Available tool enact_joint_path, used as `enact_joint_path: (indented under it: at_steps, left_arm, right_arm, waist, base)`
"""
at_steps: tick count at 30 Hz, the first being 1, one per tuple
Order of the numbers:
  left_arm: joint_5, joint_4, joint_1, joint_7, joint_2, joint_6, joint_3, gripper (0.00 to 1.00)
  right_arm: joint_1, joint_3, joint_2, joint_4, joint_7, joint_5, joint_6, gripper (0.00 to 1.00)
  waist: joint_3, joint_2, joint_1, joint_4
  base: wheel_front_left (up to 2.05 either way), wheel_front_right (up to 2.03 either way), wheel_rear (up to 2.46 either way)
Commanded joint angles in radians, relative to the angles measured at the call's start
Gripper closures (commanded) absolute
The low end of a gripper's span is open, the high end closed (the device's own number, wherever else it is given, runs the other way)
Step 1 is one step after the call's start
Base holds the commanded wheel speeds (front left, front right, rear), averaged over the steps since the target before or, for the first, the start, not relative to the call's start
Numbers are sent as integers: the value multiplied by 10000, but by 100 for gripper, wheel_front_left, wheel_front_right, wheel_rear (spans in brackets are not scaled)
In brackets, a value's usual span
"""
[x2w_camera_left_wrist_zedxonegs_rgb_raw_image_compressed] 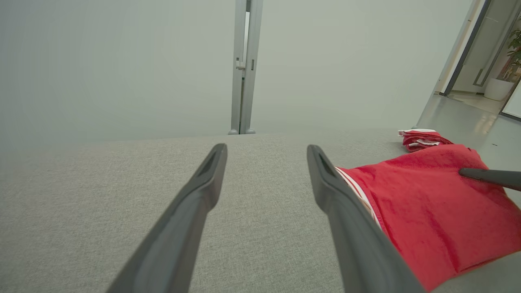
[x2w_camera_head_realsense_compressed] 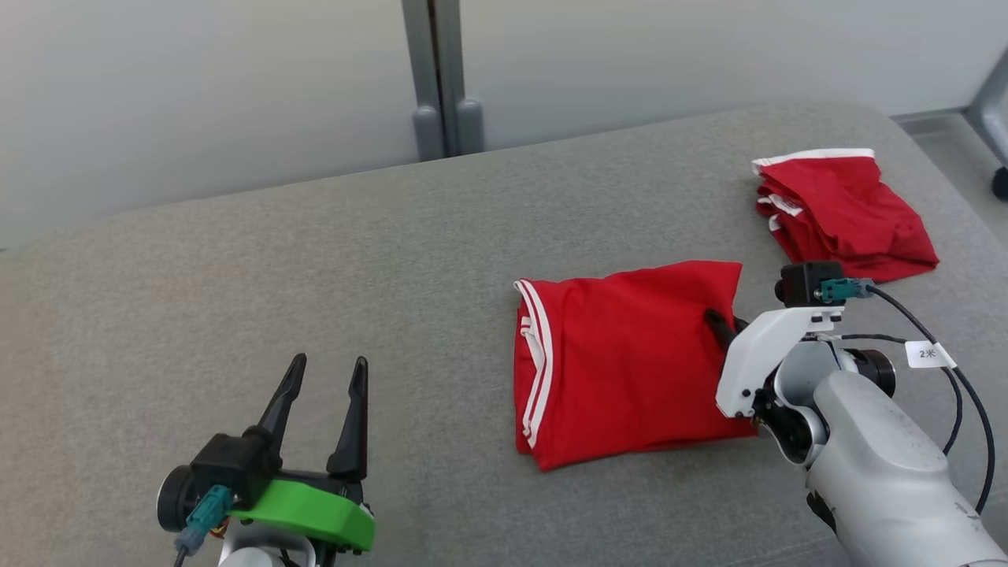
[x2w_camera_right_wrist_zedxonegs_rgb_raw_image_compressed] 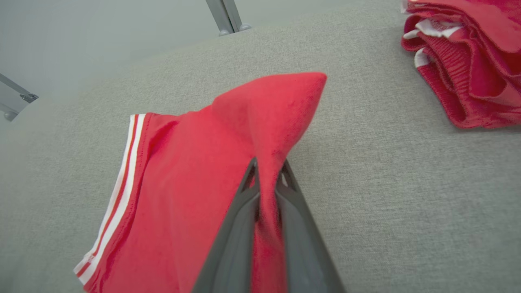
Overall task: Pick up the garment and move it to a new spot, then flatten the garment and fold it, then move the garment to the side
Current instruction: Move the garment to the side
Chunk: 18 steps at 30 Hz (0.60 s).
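A folded red garment [x2w_camera_head_realsense_compressed: 622, 362] with white stripes along its left edge lies on the grey cushioned surface [x2w_camera_head_realsense_compressed: 315, 268], right of centre. My right gripper [x2w_camera_head_realsense_compressed: 720, 327] is shut on the garment's right edge; in the right wrist view the red cloth [x2w_camera_right_wrist_zedxonegs_rgb_raw_image_compressed: 228, 162] is pinched between the two dark fingers [x2w_camera_right_wrist_zedxonegs_rgb_raw_image_compressed: 244, 203], and its corner rises a little. My left gripper [x2w_camera_head_realsense_compressed: 327, 378] stands open over bare surface at the lower left, well clear of the garment [x2w_camera_left_wrist_zedxonegs_rgb_raw_image_compressed: 427, 211], with nothing between its fingers [x2w_camera_left_wrist_zedxonegs_rgb_raw_image_compressed: 203, 183].
A second folded red garment [x2w_camera_head_realsense_compressed: 843, 209] with white trim lies at the back right, near the surface's right edge. A grey post [x2w_camera_head_realsense_compressed: 437, 79] and a pale wall stand behind the far edge. Floor [x2w_camera_head_realsense_compressed: 953, 150] shows past the right end.
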Motion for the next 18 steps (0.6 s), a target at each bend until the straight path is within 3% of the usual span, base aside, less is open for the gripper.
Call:
enact_joint_path:
  at_steps: [1, 9, 18]
  left_arm:
    - [76, -19, -176, -27, 25, -28, -34, 0]
    - [140, -82, -366, -28, 168, -28, -47, 0]
    - [187, -133, -940, -28, 413, -28, -239, 0]
  right_arm:
    - [-54, 9, -47, -39, -94, 101, -15, 100]
    - [-170, 43, -76, -107, -272, 289, -13, 100]
    - [-1370, 528, -349, -496, -172, 167, -13, 100]
  waist:
    - [250, -1, 0, -1030]
    - [646, -1, 0, -1554]
    - [1805, -1, 0, -1256]
  base:
    - [0, 0, 0]
    - [0, 0, 0]
    - [0, 0, 0]
